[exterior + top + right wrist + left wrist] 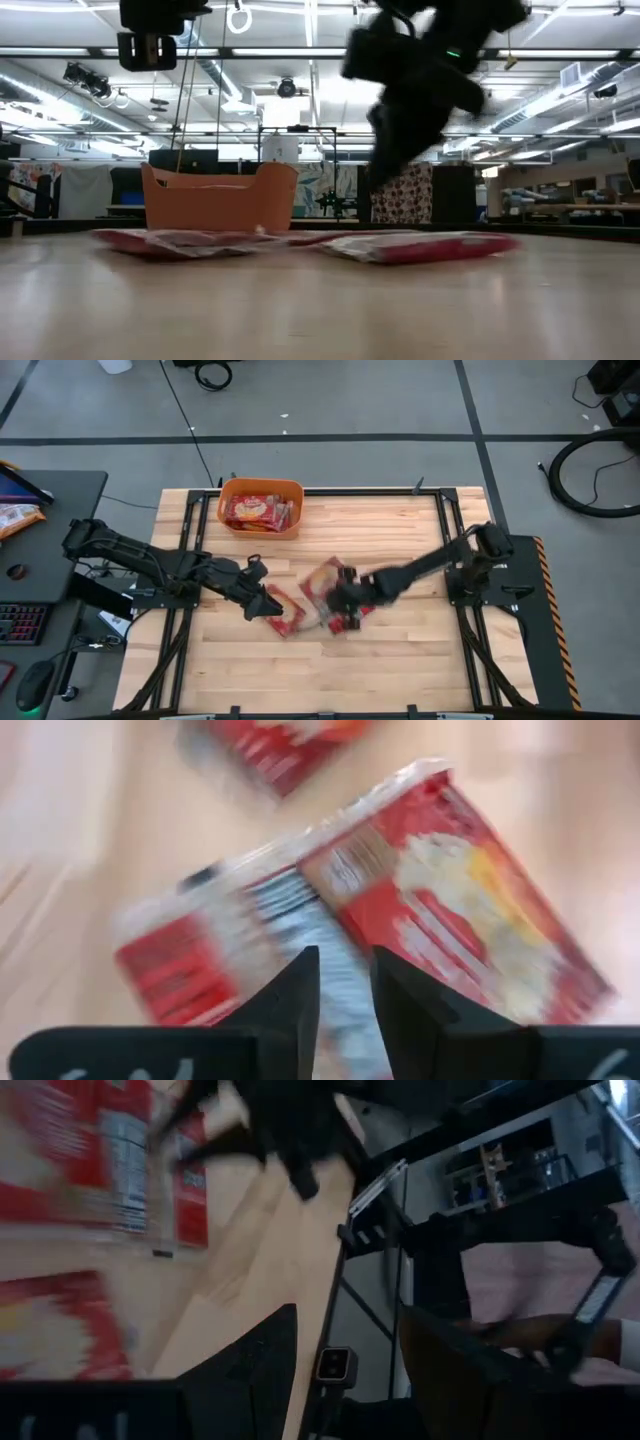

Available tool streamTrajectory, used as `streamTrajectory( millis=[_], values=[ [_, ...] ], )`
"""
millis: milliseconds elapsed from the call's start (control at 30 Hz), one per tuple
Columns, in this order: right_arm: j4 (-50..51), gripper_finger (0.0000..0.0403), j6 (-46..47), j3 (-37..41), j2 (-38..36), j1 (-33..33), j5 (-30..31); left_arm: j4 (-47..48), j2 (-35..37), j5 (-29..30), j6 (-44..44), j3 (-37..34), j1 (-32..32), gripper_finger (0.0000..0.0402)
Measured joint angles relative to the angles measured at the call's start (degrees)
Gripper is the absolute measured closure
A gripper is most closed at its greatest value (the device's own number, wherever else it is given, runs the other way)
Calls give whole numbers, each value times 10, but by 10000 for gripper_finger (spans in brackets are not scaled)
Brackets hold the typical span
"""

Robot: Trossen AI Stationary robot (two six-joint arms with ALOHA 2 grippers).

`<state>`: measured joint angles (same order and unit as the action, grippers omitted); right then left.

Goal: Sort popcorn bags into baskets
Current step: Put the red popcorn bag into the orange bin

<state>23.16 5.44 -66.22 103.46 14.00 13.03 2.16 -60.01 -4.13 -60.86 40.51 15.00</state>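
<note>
An orange basket (260, 507) (220, 197) at the table's far edge holds several red popcorn bags (252, 511). Three more popcorn bags lie flat mid-table: one picture side up (470, 910), one label side up (230, 960) partly under it, and one (285, 622) nearer my left gripper. My right gripper (345, 985) (340, 600) hovers slanting down over the overlapping pair, its fingers a narrow gap apart with nothing between them. My left gripper (345, 1365) (268, 600) hangs open above the table beside the left bag, holding nothing.
The loose bags (420, 245) lie low on the wooden table top (420, 660), with free room to the near and right sides. A desk with a keyboard (20, 622) and an orange-and-white snack bag (15, 515) stands beyond the table's left edge.
</note>
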Motion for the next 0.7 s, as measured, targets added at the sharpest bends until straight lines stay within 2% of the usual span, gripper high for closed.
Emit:
streamTrajectory(
  millis=[100,267,367,500,700],
  values=[
    [50,307,4,-40,-20,-40,-14,18,0,0,4,0,0,221],
    [117,310,-9,-80,-61,-52,-22,94,-7,11,61,1,18,221],
    [137,310,0,-84,-84,-48,-24,170,-21,13,93,0,40,221],
    [152,310,63,-85,-113,-32,-26,223,-53,18,123,0,79,221],
    [166,310,139,-85,-129,1,-23,239,-132,86,135,23,144,232]
  ],
)
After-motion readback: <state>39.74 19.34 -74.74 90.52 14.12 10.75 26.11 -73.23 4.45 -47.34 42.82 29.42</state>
